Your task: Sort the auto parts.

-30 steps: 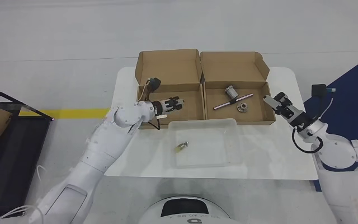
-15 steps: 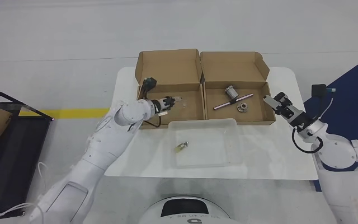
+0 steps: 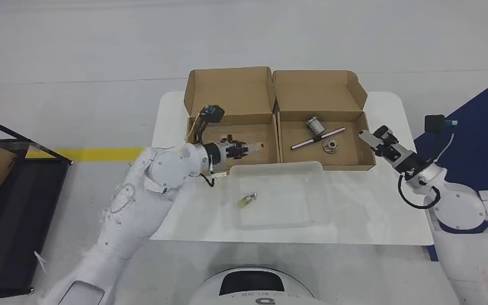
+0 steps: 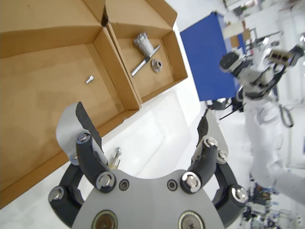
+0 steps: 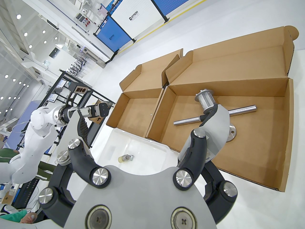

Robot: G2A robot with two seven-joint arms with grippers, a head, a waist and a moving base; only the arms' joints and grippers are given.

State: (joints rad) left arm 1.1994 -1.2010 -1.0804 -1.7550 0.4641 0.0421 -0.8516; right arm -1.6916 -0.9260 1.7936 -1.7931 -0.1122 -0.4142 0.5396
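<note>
The left gripper (image 3: 242, 149) was spread wide and held nothing, over the front of the left box (image 4: 35, 84), where one small screw (image 4: 89, 79) lay. The right gripper (image 3: 379, 137) was spread wide too, beside the right box (image 3: 351, 152) with the rod (image 3: 316, 137) and the wheel (image 3: 314, 123) in it. One little part (image 3: 246, 200) lay in the clear tray (image 3: 305, 210) near the boxes.

I see my left gripper (image 3: 245, 147) over the left brown cardboard box (image 3: 229, 91), right gripper (image 3: 373, 133) beside the right cardboard box (image 3: 316, 91), small metal bolt (image 3: 245, 200) in clear plastic tray (image 3: 309, 221).
</note>
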